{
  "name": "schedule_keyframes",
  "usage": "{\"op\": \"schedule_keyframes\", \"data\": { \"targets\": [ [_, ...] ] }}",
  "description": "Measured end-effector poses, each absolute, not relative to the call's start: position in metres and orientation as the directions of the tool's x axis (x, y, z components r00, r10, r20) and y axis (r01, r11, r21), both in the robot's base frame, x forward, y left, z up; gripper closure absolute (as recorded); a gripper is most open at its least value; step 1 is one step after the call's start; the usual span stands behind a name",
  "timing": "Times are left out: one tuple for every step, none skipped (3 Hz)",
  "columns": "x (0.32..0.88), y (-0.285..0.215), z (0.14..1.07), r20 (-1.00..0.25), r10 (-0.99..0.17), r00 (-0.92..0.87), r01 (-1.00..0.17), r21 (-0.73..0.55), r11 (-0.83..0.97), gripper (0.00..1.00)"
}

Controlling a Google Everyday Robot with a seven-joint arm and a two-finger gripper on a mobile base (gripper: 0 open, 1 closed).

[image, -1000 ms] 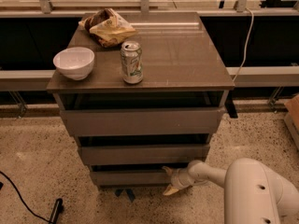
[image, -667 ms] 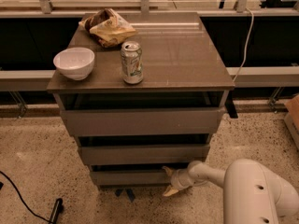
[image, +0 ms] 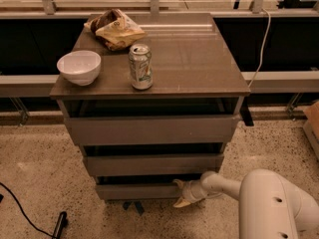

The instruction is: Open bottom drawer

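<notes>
Gripper (image: 180,193), cream fingers (image: 180,202) spread apart, straddles the slim flat grey-brown bottom drawer (image: 139,191) front, below worktop (image: 199,63) front-right corner.

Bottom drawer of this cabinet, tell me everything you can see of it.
The bottom drawer is the lowest and slimmest of three stacked fronts. It is plain grey-brown and flat, has no handle, and looks like laminate board. It sits level just above the speckled floor, with a dark gap along its top edge, under the middle drawer. Its inside is not visible. The gripper is at the front's right end and appears to be against it.
</notes>
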State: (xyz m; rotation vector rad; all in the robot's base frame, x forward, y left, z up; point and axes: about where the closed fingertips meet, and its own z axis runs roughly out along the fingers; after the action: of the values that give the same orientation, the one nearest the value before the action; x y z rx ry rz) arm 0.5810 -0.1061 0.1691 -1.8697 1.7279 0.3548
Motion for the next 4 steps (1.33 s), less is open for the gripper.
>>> {"op": "schedule_keyframes", "data": {
  "targets": [
    [0.581, -0.1061, 0.1699, -0.548, -0.826, 0.133, -0.975, -0.222, -0.009, 0.34],
    [0.581, -0.106, 0.1699, -0.548, -0.826, 0.133, -0.975, -0.222, -0.009, 0.18],
    [0.5808, -0.1058, 0.1697, -0.549, -0.825, 0.133, -0.975, -0.222, -0.009, 0.0],
    [0.5808, -0.1058, 0.1697, -0.549, -0.825, 0.133, -0.975, -0.222, -0.01, 0.0]
  ]
}}
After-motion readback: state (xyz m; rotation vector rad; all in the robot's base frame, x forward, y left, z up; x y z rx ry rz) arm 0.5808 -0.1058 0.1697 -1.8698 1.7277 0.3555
